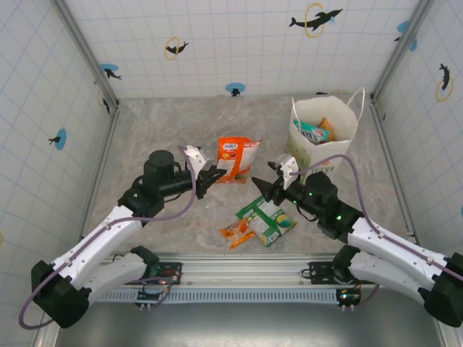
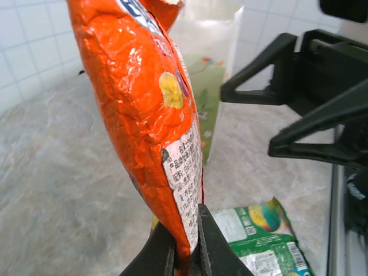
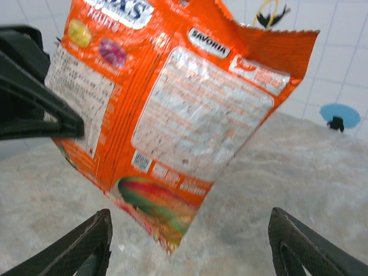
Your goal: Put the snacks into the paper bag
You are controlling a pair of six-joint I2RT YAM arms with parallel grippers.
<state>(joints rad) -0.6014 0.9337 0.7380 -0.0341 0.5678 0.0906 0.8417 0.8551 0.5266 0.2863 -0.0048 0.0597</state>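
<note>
The large orange snack packet [image 1: 237, 159] hangs upright above the table, pinched at its left edge by my left gripper [image 1: 210, 178], which is shut on it. From the left wrist, the packet [image 2: 149, 103] rises out of the closed left gripper [image 2: 187, 233]. My right gripper [image 1: 263, 186] faces the packet from the right, open. Seen from the right wrist, the packet [image 3: 178, 115] hangs just ahead of the spread right gripper [image 3: 190, 223], untouched by it. The white paper bag [image 1: 340, 123] stands at the back right with packets inside [image 1: 314, 131].
A green-and-white packet [image 1: 268, 218] and a small orange one [image 1: 237, 233] lie on the table near the front, below both grippers. The green packet [image 2: 270, 236] shows under the left gripper. Tiled walls and metal posts enclose the marble table [image 1: 159, 130].
</note>
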